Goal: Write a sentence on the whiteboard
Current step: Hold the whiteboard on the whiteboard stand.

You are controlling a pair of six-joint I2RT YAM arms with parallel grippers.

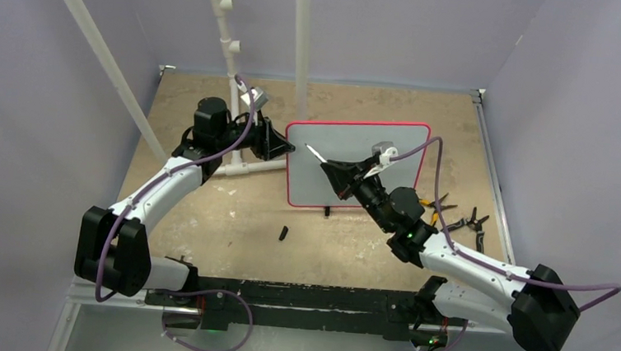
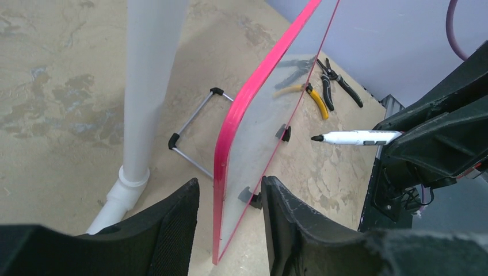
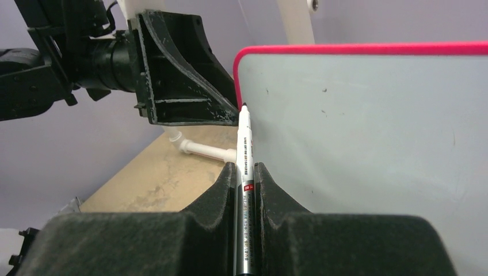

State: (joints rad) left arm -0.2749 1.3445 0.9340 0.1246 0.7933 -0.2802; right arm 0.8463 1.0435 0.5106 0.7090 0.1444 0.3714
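Note:
The whiteboard [image 1: 404, 149] stands upright on its black feet, pink-red frame all round; it also shows in the left wrist view [image 2: 259, 126] and the right wrist view [image 3: 368, 132]. Its face is blank; no sentence shows. My left gripper [image 1: 286, 147] [image 2: 230, 195] is open and straddles the board's left edge, one finger on each side, with a gap at the back finger. My right gripper [image 1: 336, 171] [image 3: 246, 169] is shut on a white marker [image 1: 315, 153] [image 2: 357, 137] [image 3: 245, 144]. The marker's uncapped black tip is close to the board's upper left corner.
White pipes [image 1: 233, 166] [image 2: 147, 86] stand just behind and left of the board. Several pliers [image 1: 461, 219] [image 2: 322, 98] lie right of the board. A small black cap [image 1: 283, 233] lies in front. A wire stand [image 2: 193, 123] props the board's back.

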